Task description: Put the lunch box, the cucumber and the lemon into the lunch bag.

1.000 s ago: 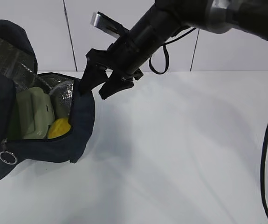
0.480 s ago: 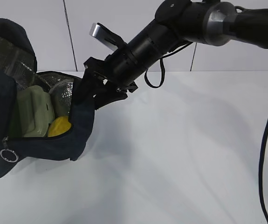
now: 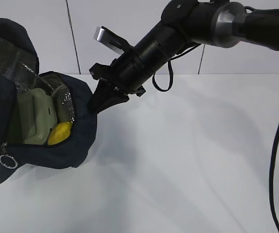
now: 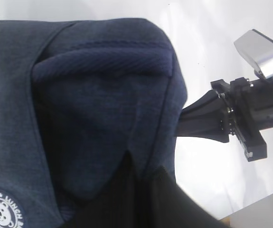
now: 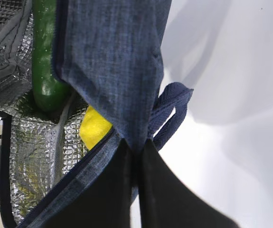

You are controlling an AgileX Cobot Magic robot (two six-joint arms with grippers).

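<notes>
The dark navy lunch bag (image 3: 78,141) stands open at the left of the table. Inside it are the sage-green lunch box (image 3: 37,119) and the yellow lemon (image 3: 60,133). In the right wrist view the cucumber (image 5: 43,57) lies against the silver lining above the lemon (image 5: 94,126). My right gripper (image 3: 96,101) is shut on the bag's right wall (image 5: 112,61), with the fabric pinched between its black fingers. In the left wrist view my left gripper (image 4: 143,164) is shut on a fold of the bag's outer fabric (image 4: 79,95), near the white logo (image 4: 1,213).
A zipper ring pull (image 3: 6,162) hangs at the bag's front left corner. A loop handle (image 5: 172,114) droops outside the bag's right wall. The white table (image 3: 188,160) stretches to the right, and a black cable (image 3: 275,160) hangs at the far right.
My right gripper has closed on the bag's right wall. The bag's rim has shifted slightly and its mouth stands about as wide as before.
</notes>
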